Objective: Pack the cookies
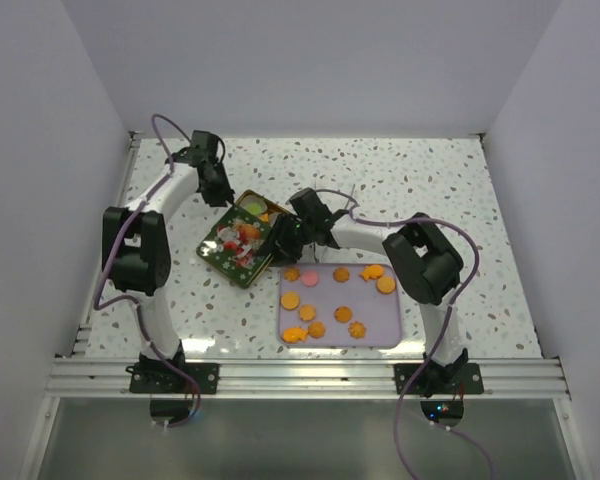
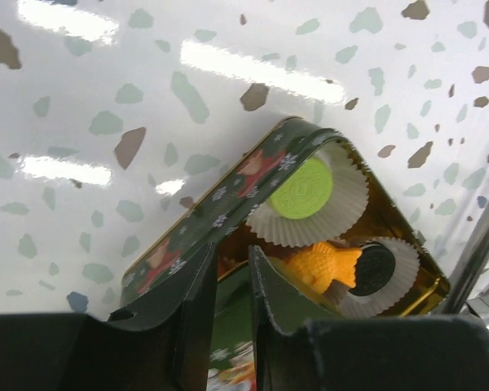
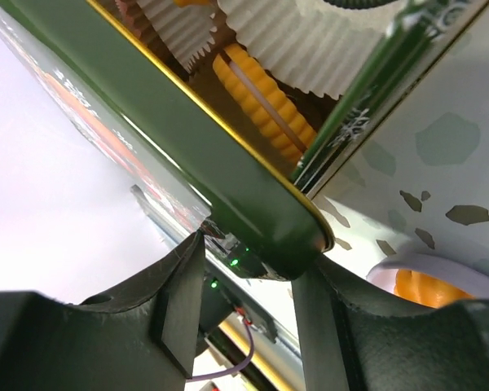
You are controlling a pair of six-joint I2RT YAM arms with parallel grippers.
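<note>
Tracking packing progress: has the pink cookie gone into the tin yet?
No, the pink cookie lies on the lavender tray among orange cookies, outside the tin.

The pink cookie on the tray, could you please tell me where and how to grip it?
Pinch the pink cookie across its round edge, coming straight down from above: it lies flat on the tray. Probably close on its near and far sides, since an orange cookie sits close on its left.

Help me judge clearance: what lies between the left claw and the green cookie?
Left wrist view: between left claw and green cookie, only the pleated rim of its white paper cup, inside the tin.
</note>
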